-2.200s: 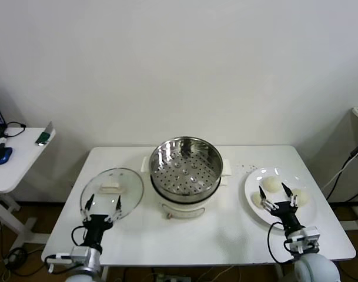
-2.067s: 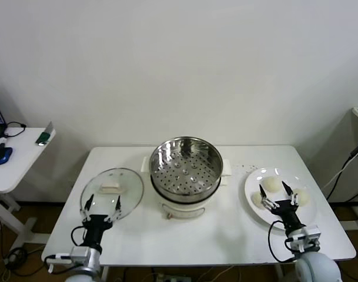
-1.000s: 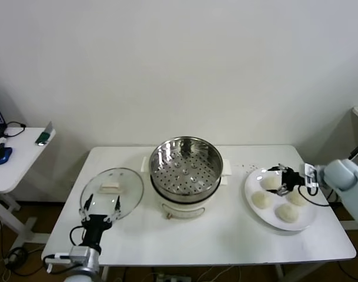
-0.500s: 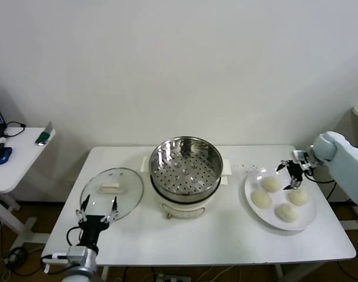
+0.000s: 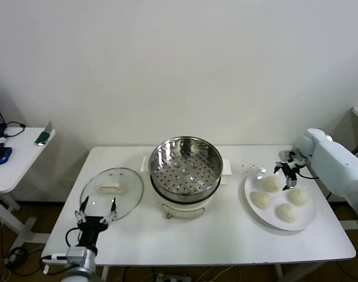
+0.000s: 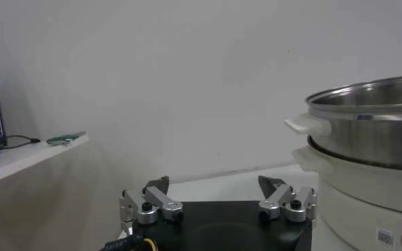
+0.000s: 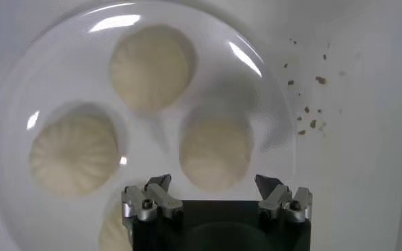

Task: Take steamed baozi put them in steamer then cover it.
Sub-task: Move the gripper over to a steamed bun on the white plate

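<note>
Four cream-white baozi lie on a white plate at the table's right, the left one closest to the steamer. The steel steamer with its perforated tray stands mid-table, uncovered and with no bun in it. The glass cover lies flat on the table to its left. My right gripper is open and empty above the plate's far side. In the right wrist view it hangs over one baozi, with others beyond. My left gripper is open and empty at the table's front left, just in front of the cover.
Small brown crumbs lie on the table between steamer and plate, also in the right wrist view. A side table with a mouse stands off to the left. In the left wrist view the steamer rises close on one side of the left gripper.
My right arm swung from the table's front edge round to the far right, and its gripper now hangs over the plate's far side. The left gripper drew back slightly toward the front edge.
</note>
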You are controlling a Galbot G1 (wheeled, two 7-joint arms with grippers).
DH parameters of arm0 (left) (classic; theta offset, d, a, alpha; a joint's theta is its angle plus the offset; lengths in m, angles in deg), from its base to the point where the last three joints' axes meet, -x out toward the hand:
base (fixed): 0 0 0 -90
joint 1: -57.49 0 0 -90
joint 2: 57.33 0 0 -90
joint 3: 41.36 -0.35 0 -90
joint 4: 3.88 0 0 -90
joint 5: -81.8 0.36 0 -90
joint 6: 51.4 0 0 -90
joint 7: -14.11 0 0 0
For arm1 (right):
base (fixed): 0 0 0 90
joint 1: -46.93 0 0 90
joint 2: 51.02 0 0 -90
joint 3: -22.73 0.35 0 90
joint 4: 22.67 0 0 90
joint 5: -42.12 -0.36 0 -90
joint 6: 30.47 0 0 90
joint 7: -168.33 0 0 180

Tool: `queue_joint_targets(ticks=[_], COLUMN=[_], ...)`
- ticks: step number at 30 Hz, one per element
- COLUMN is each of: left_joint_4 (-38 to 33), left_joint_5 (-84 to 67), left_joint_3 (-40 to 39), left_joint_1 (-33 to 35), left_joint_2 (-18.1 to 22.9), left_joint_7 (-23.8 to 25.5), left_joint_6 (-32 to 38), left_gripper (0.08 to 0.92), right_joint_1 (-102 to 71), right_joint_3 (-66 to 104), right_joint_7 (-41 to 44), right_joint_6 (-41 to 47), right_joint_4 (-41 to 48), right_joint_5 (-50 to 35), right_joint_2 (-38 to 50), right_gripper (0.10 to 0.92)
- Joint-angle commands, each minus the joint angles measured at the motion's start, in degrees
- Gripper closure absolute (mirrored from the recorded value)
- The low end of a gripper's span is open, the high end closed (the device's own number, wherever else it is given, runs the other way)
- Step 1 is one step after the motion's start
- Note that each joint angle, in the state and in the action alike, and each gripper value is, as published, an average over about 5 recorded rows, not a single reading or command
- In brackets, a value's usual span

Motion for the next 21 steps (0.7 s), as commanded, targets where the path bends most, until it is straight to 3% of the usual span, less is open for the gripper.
queue_joint_targets(ticks=[1,12,21], left_joint_4=[0.10,0.16,0.20], left_joint_5=[0.09,0.10,0.12], left_joint_3=[-0.02,0.15,0.15], left_joint_1=[0.14,0.31,0.64], left_joint_2=[0.15,0.21,0.31], left_joint_7=[0.00,-0.02,-0.02], left_joint_6=[0.04,0.12,0.28], left_gripper=[0.177,0.177,0.177], right_joint_1=[-0.11,-0.59,-0.40], right_joint_3=[1.71,1.93,2.50], right_joint_7=[-0.13,0.22,0.62], right_joint_6=[-0.72,-0.86,-1.23], right_joint_4=[3.81,4.32,4.53], right_joint_5=[2.76,4.03,4.31], right_joint_2=[-3.51,-3.59,-3.81], right_gripper=[0.203,0.205,0.284])
